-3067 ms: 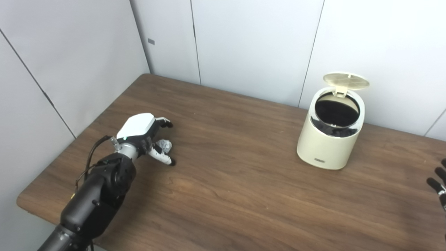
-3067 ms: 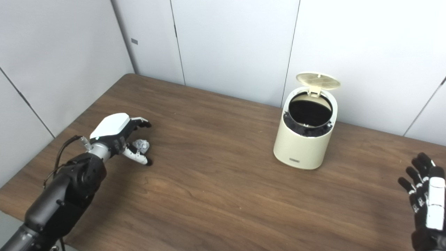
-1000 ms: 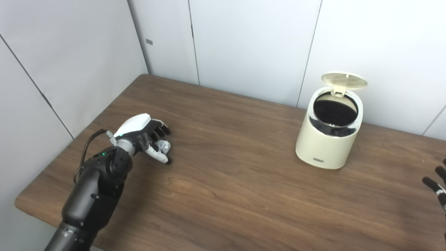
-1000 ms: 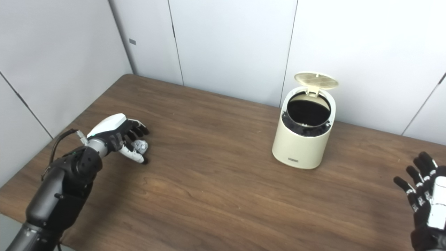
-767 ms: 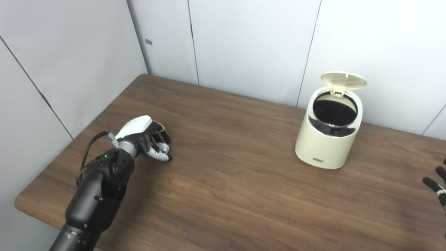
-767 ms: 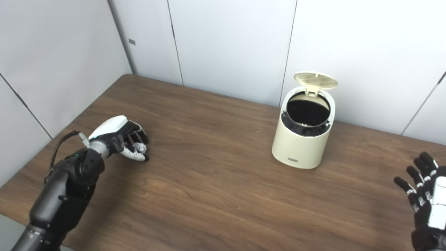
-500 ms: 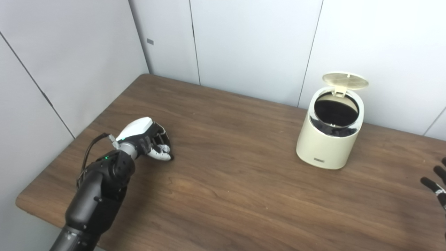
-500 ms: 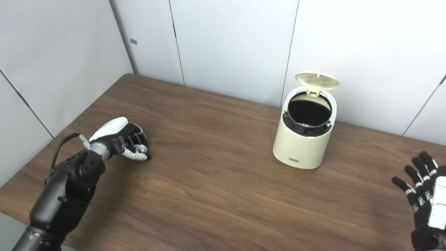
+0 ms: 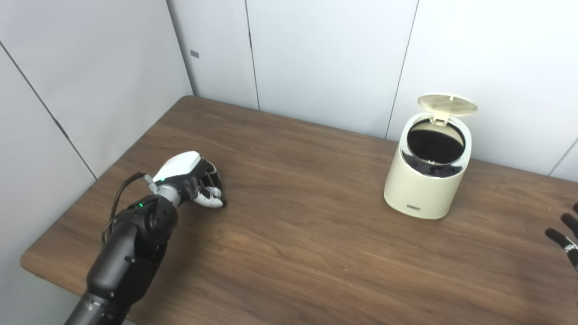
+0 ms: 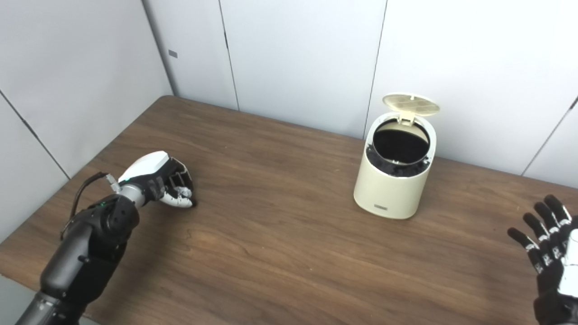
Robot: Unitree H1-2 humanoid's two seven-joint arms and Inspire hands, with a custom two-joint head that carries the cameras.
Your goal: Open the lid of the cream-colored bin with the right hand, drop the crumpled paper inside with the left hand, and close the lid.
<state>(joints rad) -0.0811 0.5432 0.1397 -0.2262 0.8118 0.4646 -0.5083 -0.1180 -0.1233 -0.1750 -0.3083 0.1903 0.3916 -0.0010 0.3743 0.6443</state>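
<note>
Dark wood-grain table [image 9: 316, 253] set into a corner of pale grey panelled walls [image 9: 325, 58].

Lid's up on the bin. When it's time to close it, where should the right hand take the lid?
Press the lid at its free top edge, farthest from the rear hinge, coming from behind; it stands tipped back over the cream-colored bin. The right hand is open and well off to the side.
</note>
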